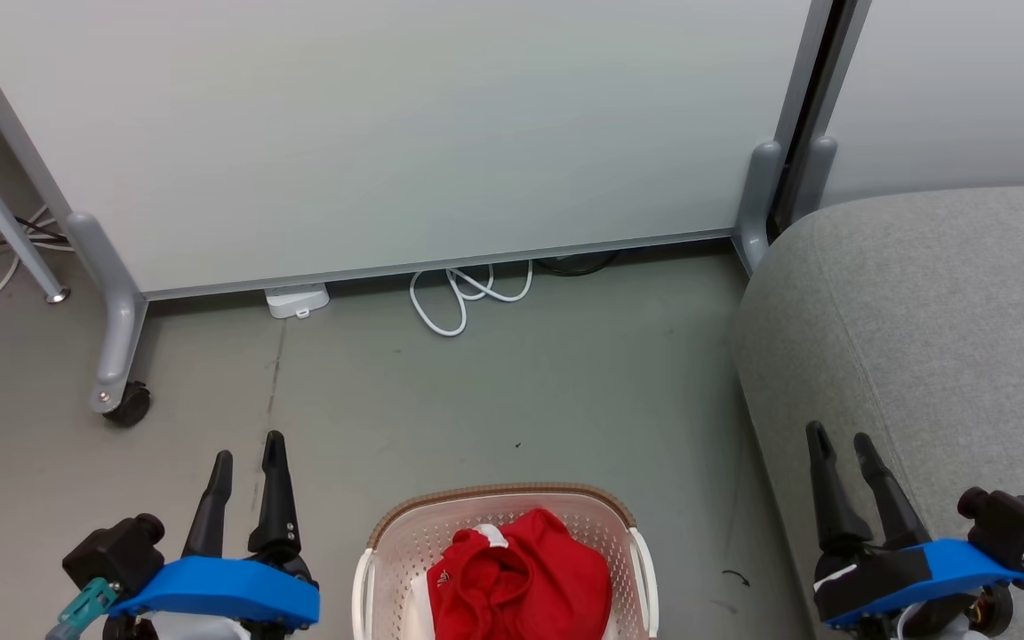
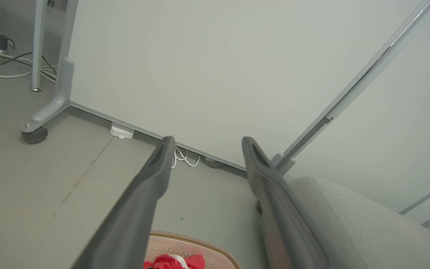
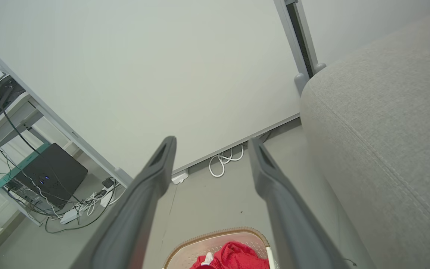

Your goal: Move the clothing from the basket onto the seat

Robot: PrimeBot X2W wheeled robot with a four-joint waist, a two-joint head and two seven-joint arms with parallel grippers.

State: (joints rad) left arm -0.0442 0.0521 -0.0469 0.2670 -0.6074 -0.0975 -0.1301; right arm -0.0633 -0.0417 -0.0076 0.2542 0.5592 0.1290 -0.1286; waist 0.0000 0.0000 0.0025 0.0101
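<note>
Red clothing (image 1: 519,576) lies bunched in the cream basket (image 1: 405,538) with a brown rim, on the floor at the bottom middle of the head view. The grey seat (image 1: 939,320) fills the right side. My left gripper (image 1: 248,458) hovers open to the left of the basket, nothing between its fingers. My right gripper (image 1: 838,441) is open over the seat's front edge, right of the basket. In the left wrist view the clothing (image 2: 174,261), basket (image 2: 196,244) and seat (image 2: 357,224) show past the open left gripper (image 2: 206,141). The right wrist view shows clothing (image 3: 233,256), basket (image 3: 215,233), seat (image 3: 386,123) beyond the right gripper (image 3: 212,141).
A white partition panel (image 1: 388,133) on castor feet (image 1: 125,404) stands behind the basket. A white cable (image 1: 468,293) and a small white box (image 1: 297,300) lie at its base. A desk with a black box (image 3: 52,172) and cables stands far left.
</note>
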